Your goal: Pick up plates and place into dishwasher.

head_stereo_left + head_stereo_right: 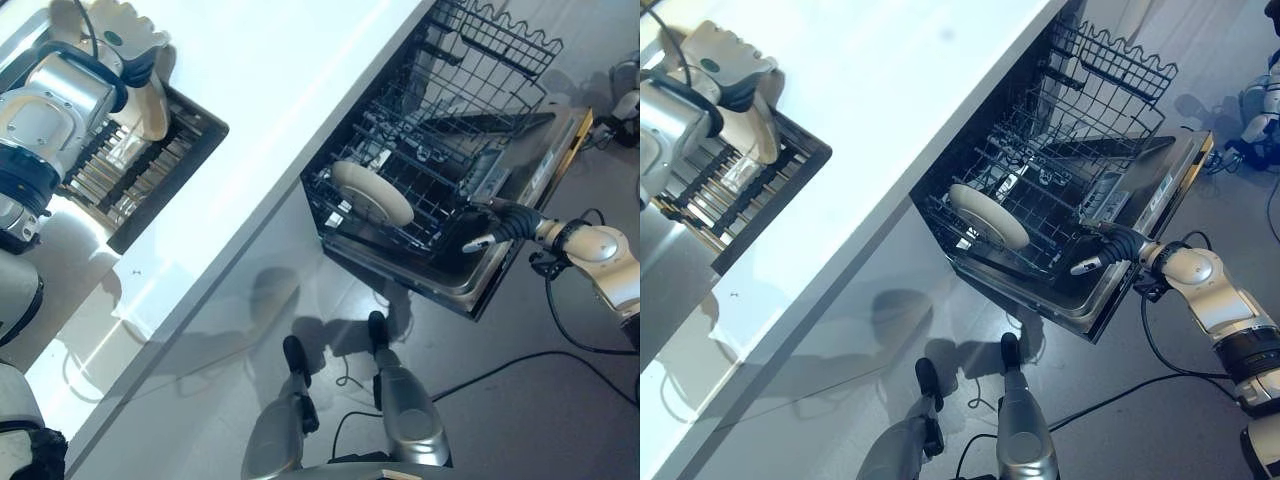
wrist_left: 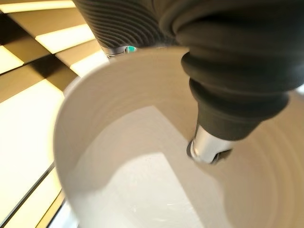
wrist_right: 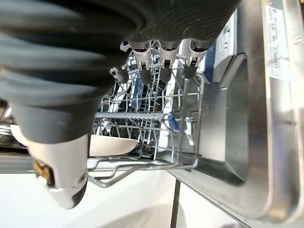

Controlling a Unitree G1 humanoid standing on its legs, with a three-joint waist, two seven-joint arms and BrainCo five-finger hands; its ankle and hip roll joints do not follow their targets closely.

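The left hand (image 1: 120,50) has its fingers curled round a white plate (image 2: 142,180) above the drying rack (image 1: 150,165) on the table (image 1: 290,80); next (my judgement) it must travel to the dishwasher's lower rack (image 1: 430,190), where one plate (image 1: 372,193) stands and the right hand (image 1: 500,225) rests with relaxed, empty fingers.

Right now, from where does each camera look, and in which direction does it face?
Left eye view: on the head, looking down at counter, drying rack, open dishwasher; both arms show.
Right eye view: beside it, same scene; right hand by the lower rack.
Left wrist view: along the left hand, onto a held plate.
Right wrist view: along the right hand into the lower rack.
Shared: the racked plate.
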